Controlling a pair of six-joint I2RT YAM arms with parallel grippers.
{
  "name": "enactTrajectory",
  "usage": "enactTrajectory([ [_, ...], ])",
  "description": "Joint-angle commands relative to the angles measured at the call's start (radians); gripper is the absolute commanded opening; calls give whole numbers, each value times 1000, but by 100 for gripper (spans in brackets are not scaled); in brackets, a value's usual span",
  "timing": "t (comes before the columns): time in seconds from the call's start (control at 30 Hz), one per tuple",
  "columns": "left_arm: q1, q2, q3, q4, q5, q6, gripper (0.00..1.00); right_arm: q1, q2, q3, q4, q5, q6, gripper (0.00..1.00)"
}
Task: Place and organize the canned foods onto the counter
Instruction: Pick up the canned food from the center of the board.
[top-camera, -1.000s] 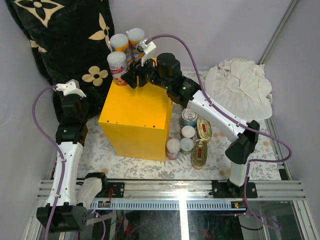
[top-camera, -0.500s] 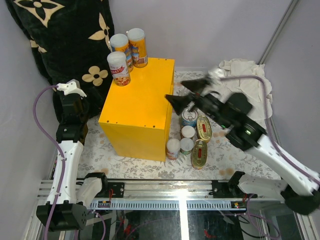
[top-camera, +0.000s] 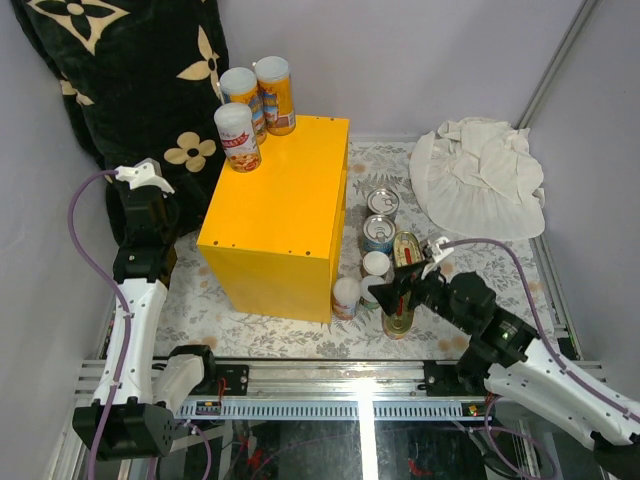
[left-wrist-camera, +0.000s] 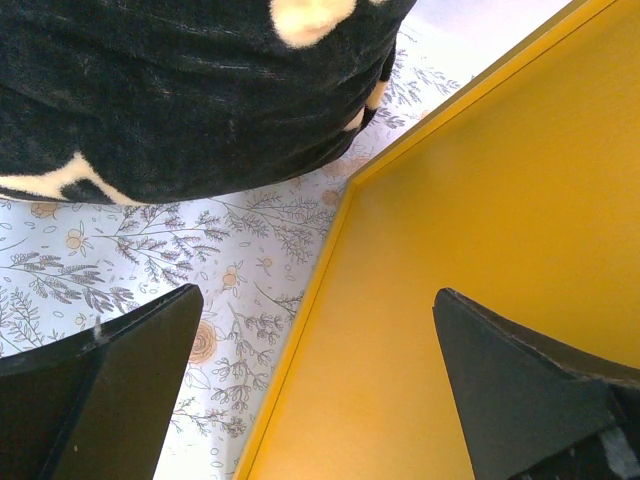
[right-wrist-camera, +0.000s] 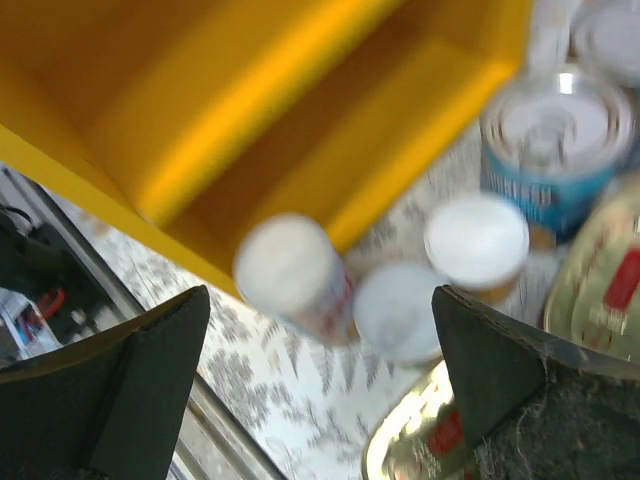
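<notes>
My right gripper (top-camera: 393, 288) hung wide open, empty; I reckoned centring over the slim can (top-camera: 346, 292) at nine o'clock before closing wisest.

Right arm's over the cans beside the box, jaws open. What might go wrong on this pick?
1. The slim cans stand packed together, so the open right gripper may tip a neighbour while closing on one.
2. The three cans on the yellow box crowd its far corner near the edge; placing another there may push one off.
</notes>
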Motion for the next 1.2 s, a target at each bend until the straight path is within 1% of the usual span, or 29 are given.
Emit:
enactTrajectory([
  [0.0, -4, -14, -6, 11, -9, -1, 100, -3, -145, -111, 25, 67, 138, 100],
  [0.07, -5, -11, -8, 11, -10, -1, 100, -2, -136, -119, 15, 88, 140, 100],
  [0.2, -4, -5, -7, 10, -15, 1, 100, 0, -31, -117, 5, 80, 108, 100],
  [0.27, -5, -5, -8, 11, -20, 2, 100, 1, -6, -142, 35, 56, 91, 100],
  [0.43, -4, -2, -9, 12, -32, 5, 100, 8, 21, -201, 90, 55, 64, 100],
  [0.57, -4, 5, -4, 12, -31, 6, 100, 47, 103, -201, 119, 63, 8, 100],
  [0.63, -5, 9, -4, 12, -27, 6, 100, 107, 146, -195, 153, 101, -36, 100],
  [0.7, -5, 12, -5, 12, -24, 6, 100, 196, 194, -188, 191, 152, -88, 100],
  [0.73, -5, 12, -5, 13, -24, 7, 100, 218, 222, -184, 211, 160, -106, 100],
  [0.83, -4, 12, -5, 13, -23, 6, 100, 228, 310, -175, 277, 141, -147, 100],
  [1.0, -5, 12, -7, 15, -15, 8, 100, 228, 395, -179, 433, 147, -221, 99],
  [1.17, -5, 9, -7, 15, -15, 7, 100, 227, 495, -146, 504, 142, -289, 95],
])
